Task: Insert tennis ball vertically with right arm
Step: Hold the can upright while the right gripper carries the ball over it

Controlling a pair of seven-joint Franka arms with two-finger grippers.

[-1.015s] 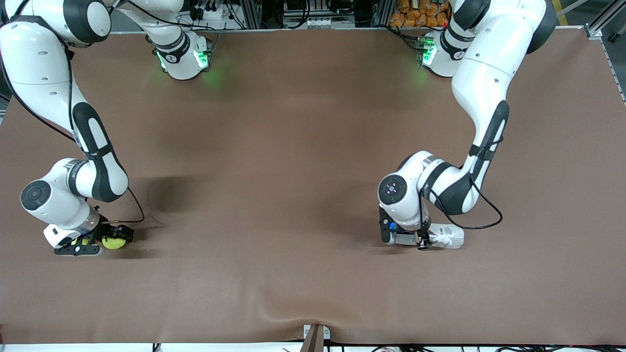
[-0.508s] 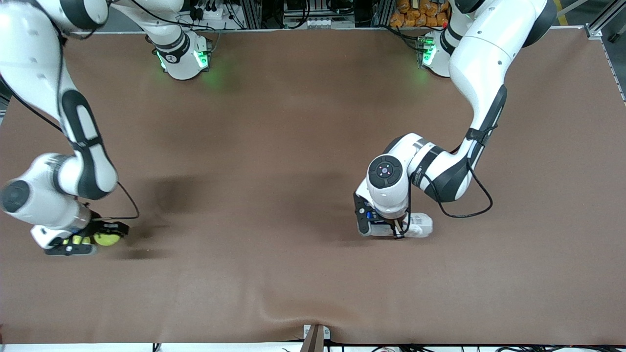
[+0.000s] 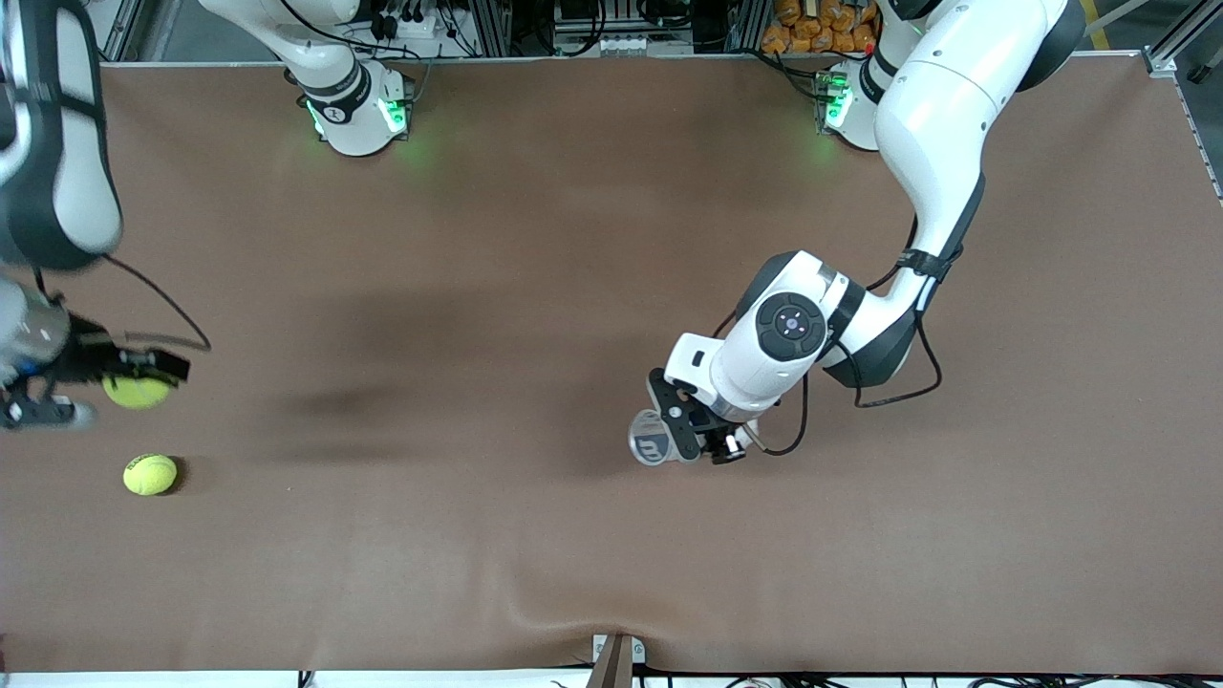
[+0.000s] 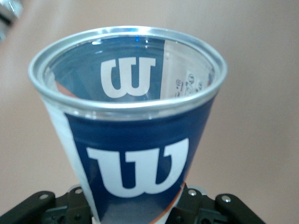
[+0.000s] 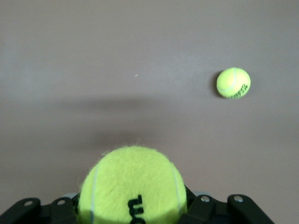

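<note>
My right gripper (image 3: 134, 387) is shut on a yellow-green tennis ball (image 3: 136, 392) and holds it in the air over the right arm's end of the table; the ball fills the near part of the right wrist view (image 5: 133, 184). A second tennis ball (image 3: 150, 474) lies on the brown table (image 3: 478, 287), also seen in the right wrist view (image 5: 233, 83). My left gripper (image 3: 683, 435) is shut on a clear tennis-ball can with a blue label (image 3: 653, 444), held over the table's middle. In the left wrist view the can (image 4: 135, 154) shows its open metal rim.
The brown cloth has a fold near the front edge by a small metal bracket (image 3: 616, 655). Both arm bases with green lights (image 3: 358, 110) stand at the far edge.
My right gripper rose with one tennis ball, leaving the second ball on the table. My left gripper lifted the can off the table, moved it toward the middle and turned it.
</note>
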